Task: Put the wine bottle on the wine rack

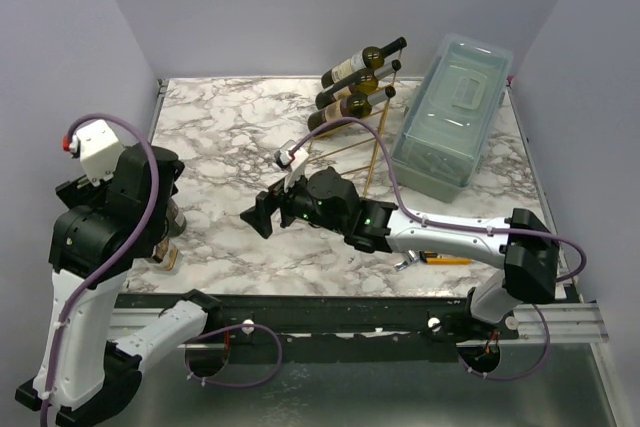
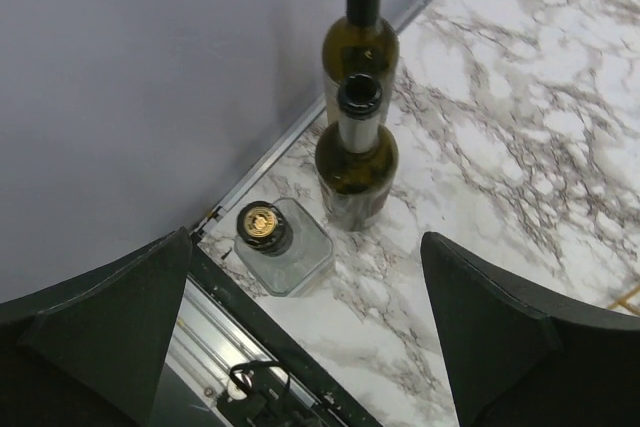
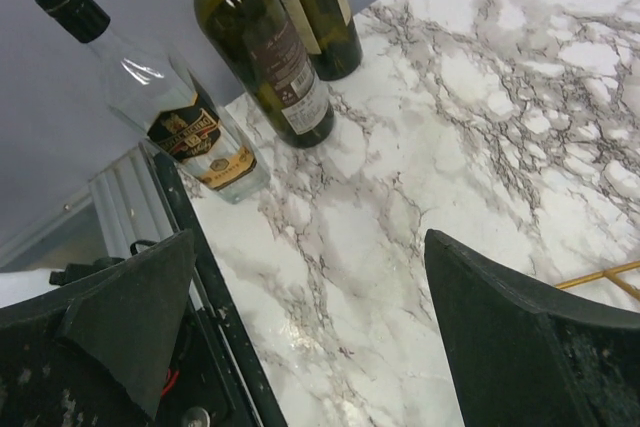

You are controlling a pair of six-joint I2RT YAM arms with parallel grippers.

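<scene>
The gold wire wine rack (image 1: 377, 137) stands at the back centre and carries three dark bottles (image 1: 350, 87) lying on their sides. Two more dark green wine bottles stand upright by the left wall, one nearer (image 2: 356, 162) and one behind it (image 2: 362, 42); they also show in the right wrist view (image 3: 265, 47). My left gripper (image 2: 305, 242) is open and empty, high above them. My right gripper (image 1: 258, 215) is open and empty mid-table, facing the bottles, well apart from them. In the top view my left arm hides the standing bottles.
A clear square bottle with a gold cap (image 2: 285, 247) stands at the table's near-left edge beside the wine bottles. A pale blue-grey plastic box (image 1: 452, 112) lies right of the rack. A yellow pen-like tool (image 1: 445, 259) lies by the right arm. Walls close the left and back.
</scene>
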